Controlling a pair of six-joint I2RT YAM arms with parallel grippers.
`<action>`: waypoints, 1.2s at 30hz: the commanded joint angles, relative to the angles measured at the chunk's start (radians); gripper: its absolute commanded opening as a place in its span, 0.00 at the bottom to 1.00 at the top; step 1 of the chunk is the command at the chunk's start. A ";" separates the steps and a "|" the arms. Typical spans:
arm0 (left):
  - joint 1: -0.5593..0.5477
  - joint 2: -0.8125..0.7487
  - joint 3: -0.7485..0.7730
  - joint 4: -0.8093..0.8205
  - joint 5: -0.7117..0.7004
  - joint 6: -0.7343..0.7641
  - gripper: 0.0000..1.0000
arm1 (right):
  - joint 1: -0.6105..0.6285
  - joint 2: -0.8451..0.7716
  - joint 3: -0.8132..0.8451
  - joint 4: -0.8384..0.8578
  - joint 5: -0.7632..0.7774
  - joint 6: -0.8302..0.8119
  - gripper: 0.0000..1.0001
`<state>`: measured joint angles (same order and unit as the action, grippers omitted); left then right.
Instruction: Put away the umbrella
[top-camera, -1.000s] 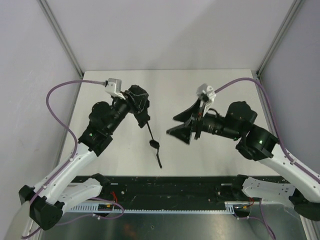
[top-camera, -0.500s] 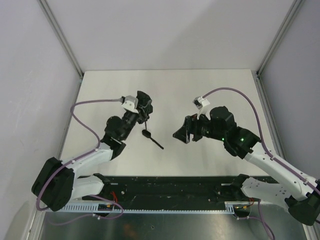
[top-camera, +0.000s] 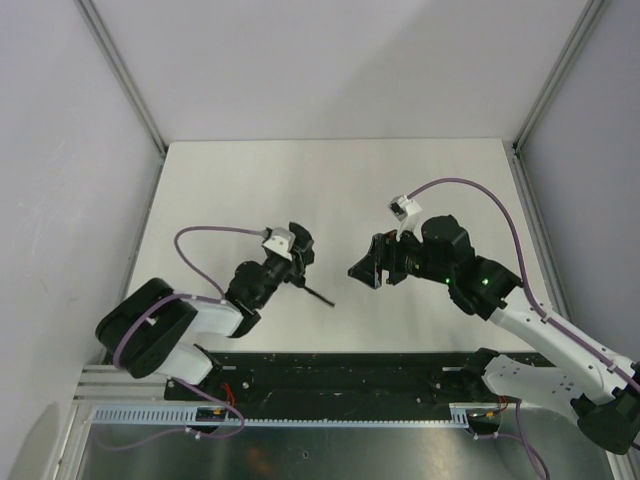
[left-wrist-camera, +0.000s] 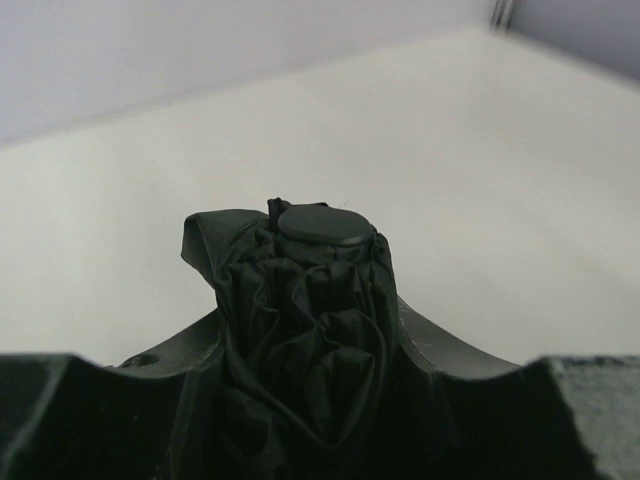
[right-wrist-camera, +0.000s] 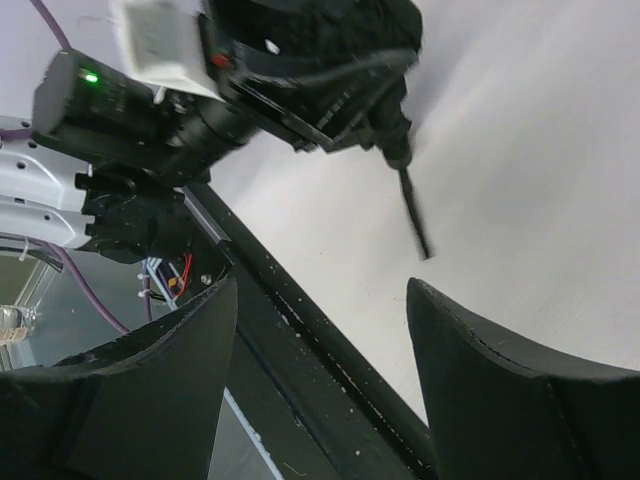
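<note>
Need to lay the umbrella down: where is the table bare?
Bare: the table's far half, between back wall and both tools. Crowded: the near middle, where the left tool clamps the umbrella opposite the open right tool.

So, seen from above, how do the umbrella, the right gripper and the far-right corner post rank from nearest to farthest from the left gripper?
1. The umbrella: clamped in the left gripper itself.
2. The right gripper: open, just to its right over the table.
3. The corner post: far back on the right.
</note>
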<state>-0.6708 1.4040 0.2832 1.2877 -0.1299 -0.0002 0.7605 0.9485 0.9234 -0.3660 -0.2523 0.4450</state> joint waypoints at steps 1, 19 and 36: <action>-0.031 0.043 0.014 -0.047 -0.060 0.061 0.00 | -0.008 0.008 -0.006 0.047 -0.022 0.010 0.72; 0.043 0.157 0.009 -0.019 -0.067 -0.091 0.00 | -0.022 -0.055 -0.022 0.006 0.000 0.009 0.73; 0.600 0.197 0.898 -1.467 0.599 -0.465 0.00 | -0.045 -0.080 -0.023 -0.002 -0.038 -0.009 0.73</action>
<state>-0.2131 1.4929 1.0805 0.0044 0.0841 -0.4271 0.7219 0.8925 0.8974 -0.3862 -0.2710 0.4438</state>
